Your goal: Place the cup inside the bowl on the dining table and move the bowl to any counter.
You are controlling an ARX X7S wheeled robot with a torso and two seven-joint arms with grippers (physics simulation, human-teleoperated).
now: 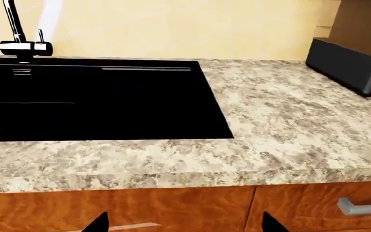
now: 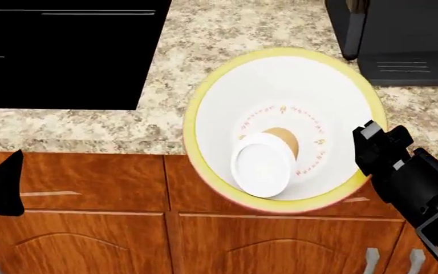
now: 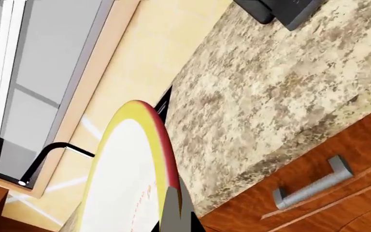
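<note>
The bowl (image 2: 280, 85), white inside with a yellow-green rim, hangs tilted over the front edge of the counter (image 2: 227, 34). My right gripper (image 2: 367, 142) is shut on its right rim. The cup (image 2: 284, 138) lies on its side inside the bowl, with its white lid (image 2: 261, 164) facing up. In the right wrist view the bowl (image 3: 127, 169) shows edge-on with its red outer band, and the right gripper (image 3: 182, 217) pinches the rim. My left gripper (image 2: 2, 182) hangs open and empty in front of the cabinets, facing the counter (image 1: 289, 125). The dining table is out of view.
A black inset sink (image 1: 95, 101) with a faucet (image 1: 21, 34) fills the counter's left part. A black appliance (image 2: 401, 40) stands at the back right. Wooden cabinet doors (image 2: 89, 228) with metal handles (image 3: 314, 186) run below the counter edge.
</note>
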